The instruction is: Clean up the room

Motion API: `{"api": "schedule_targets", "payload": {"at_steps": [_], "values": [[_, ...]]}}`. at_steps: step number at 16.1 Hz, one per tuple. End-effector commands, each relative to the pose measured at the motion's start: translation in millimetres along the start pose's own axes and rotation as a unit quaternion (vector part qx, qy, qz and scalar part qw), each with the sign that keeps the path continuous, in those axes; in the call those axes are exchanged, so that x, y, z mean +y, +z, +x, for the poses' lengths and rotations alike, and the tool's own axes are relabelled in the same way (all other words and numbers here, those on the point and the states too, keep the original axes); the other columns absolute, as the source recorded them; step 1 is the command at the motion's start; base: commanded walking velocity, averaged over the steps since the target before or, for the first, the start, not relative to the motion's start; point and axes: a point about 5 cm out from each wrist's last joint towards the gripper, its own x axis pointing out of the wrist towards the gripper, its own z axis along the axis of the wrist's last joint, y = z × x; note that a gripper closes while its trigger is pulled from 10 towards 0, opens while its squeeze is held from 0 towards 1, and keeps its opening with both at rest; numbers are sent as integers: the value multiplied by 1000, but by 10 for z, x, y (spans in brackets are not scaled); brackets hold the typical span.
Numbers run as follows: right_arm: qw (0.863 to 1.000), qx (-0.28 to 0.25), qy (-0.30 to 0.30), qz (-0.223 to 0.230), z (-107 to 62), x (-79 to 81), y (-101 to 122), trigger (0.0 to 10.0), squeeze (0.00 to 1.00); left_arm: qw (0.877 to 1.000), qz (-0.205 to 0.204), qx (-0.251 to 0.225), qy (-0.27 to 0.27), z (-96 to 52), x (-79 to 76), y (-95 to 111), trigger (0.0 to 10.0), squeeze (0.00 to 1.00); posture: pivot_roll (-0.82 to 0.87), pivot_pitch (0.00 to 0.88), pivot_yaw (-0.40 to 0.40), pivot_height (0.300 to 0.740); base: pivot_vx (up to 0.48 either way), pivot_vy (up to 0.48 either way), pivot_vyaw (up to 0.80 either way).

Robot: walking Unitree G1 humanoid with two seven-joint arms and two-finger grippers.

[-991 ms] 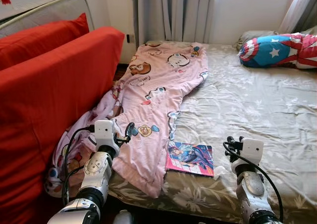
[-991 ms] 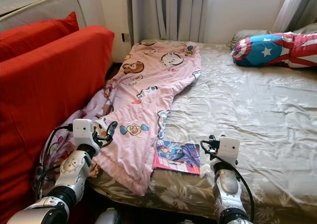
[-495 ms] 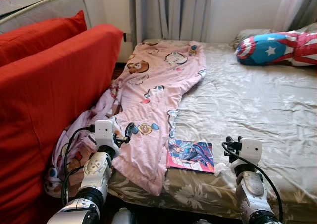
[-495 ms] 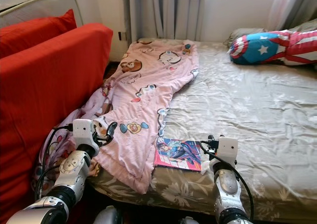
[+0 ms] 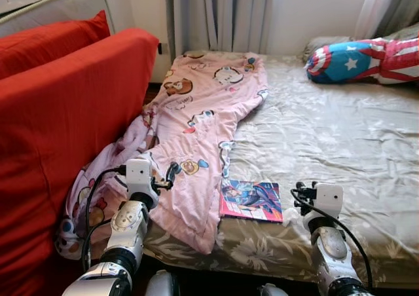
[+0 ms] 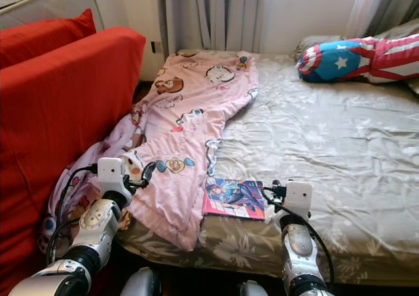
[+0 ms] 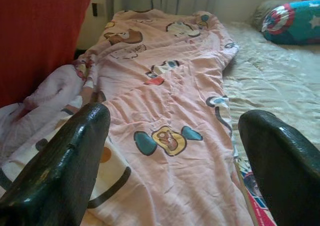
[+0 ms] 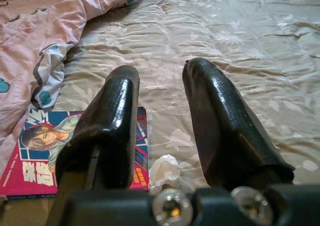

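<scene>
Right wrist view shows a comic book (image 8: pixel 55 153) lying flat on the bed (image 5: pixel 340 139) near the foot edge, just beyond and to the left of the right gripper (image 8: pixel 170 121), whose two black fingers (image 8: pixel 107 121) stand a little apart with nothing between them. A small crumpled white scrap (image 8: pixel 164 168) sits just beside the book's corner, close under the fingers. A pink cartoon-print blanket (image 5: pixel 203 126) runs along the left side of the bed, its edge just touching the book and its lower end spilling off toward the red sofa (image 5: pixel 59 132). The left gripper (image 7: pixel 175 136) hovers over that lower end of the blanket, fingers (image 7: pixel 60 156) spread wide and empty. A star-and-stripes cushion (image 5: pixel 366 57) lies at the head of the bed, well apart from both grippers, with grey curtains (image 5: pixel 216 14) behind
</scene>
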Motion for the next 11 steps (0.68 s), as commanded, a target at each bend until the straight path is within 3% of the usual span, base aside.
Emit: {"api": "schedule_targets", "payload": {"at_steps": [1, 9, 11], "values": [[1000, 3, 1, 1, -5, 12, -11, 10000, 0, 1000, 2, 2, -4, 16, -7, 14, 10000, 0, -78, 0, -9, 622, 0, 0, 0], [1000, 13, 0, 5, -22, 9, -51, 10000, 0, 1000, -6, 10, -10, -4, -26, -29, 10000, 0, -76, 0, -7, 622, 0, 0, 0], [1000, 22, -2, 6, -67, -1, -118, 10000, 0, 1000, 1, 30, 6, -118, 17, -178, 10000, 0, -78, 0, -5, 622, 0, 0, 0]]}}
